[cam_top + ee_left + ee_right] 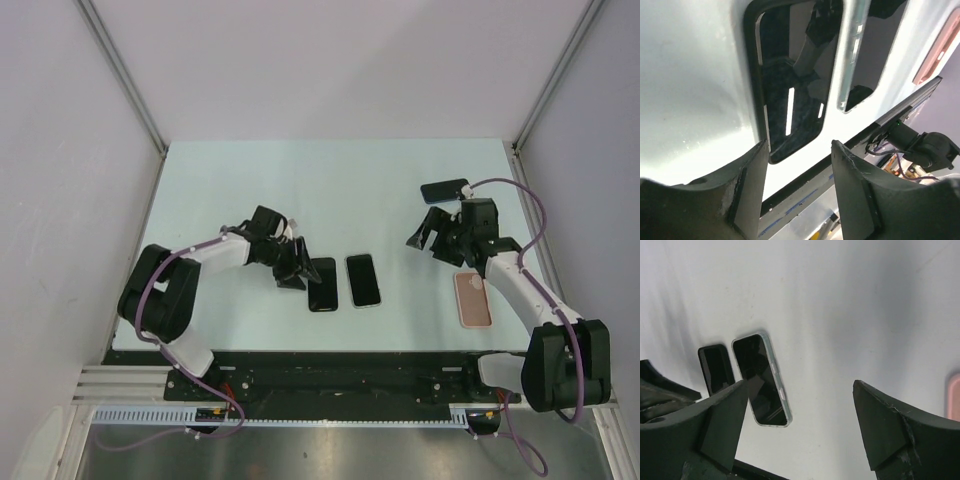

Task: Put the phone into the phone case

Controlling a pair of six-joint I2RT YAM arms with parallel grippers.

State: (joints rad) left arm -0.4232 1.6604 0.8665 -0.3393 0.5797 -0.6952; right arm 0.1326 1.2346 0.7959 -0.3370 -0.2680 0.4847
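From above, my left pincer (296, 274) stands released at the phone (322, 284), which lies flat on the table (250, 180), black-rimmed, beside a second phone (363, 280). Left wrist: my jaws are apart and empty, the phone's (790, 100) end just beyond. Right wrist: my right pincer (800, 390) is spread wide, holding nothing.

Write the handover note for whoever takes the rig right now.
Left gripper: open, empty, at the near end of the black case.
Right gripper: open, empty, above the table.
Silver-edged phone lies flat beside the black case, not touching; pink case by the right arm.
Done: cannot tell whether the black case holds a phone.
Left: check that, then seat the phone.
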